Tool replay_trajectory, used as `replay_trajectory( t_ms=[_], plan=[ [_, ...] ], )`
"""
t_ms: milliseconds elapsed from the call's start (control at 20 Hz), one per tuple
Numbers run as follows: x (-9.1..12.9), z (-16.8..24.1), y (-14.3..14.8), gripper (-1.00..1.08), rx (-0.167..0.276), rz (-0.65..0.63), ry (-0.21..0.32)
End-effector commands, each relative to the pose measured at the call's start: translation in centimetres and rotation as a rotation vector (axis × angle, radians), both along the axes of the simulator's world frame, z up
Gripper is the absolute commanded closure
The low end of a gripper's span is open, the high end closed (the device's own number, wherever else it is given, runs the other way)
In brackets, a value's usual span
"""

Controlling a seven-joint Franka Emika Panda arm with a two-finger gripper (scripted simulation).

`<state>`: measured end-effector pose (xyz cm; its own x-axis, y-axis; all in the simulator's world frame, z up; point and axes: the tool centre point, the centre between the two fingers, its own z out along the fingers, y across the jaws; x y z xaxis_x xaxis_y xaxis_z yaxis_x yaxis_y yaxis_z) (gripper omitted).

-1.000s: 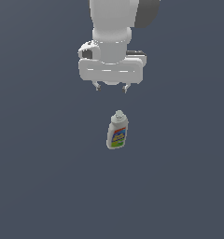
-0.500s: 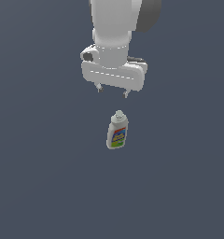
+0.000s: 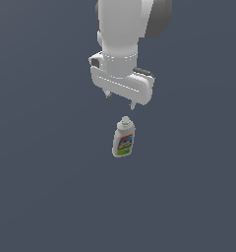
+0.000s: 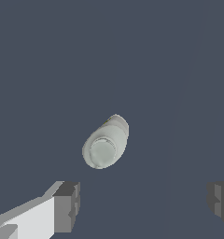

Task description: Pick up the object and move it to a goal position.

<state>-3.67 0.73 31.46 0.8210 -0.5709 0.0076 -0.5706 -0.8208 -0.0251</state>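
- Exterior view: the gripper (image 3: 120, 102) hangs above and slightly behind the bottle (image 3: 124, 138), well clear of it. Over the last second its body has turned, so the two fingertips now sit on a slant, the one on this view's right lower than the other. It has also drifted a little toward the bottle. The bottle has not moved: it stands on the bare grey floor with its cap up and its label facing this camera.
- That turn looks like lining the fingers up across the bottle before descending; the pick itself has not begun.
- Wrist view: the bottle (image 4: 105, 142) is seen cap-on, lying ahead of the gap rather than inside it. The fingers (image 4: 67, 205) stand wide apart and hold nothing, so the gripper must advance over the bottle, lower and close.
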Motion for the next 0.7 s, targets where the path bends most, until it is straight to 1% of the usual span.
replay_trajectory(
  t_ms=[0,650],
  plan=[
    [0.2,-0.2,0.1,-0.92,0.001,-0.063,0.003],
    [1.5,-1.5,0.8,-0.92,0.002,-0.385,0.015]
  ],
)
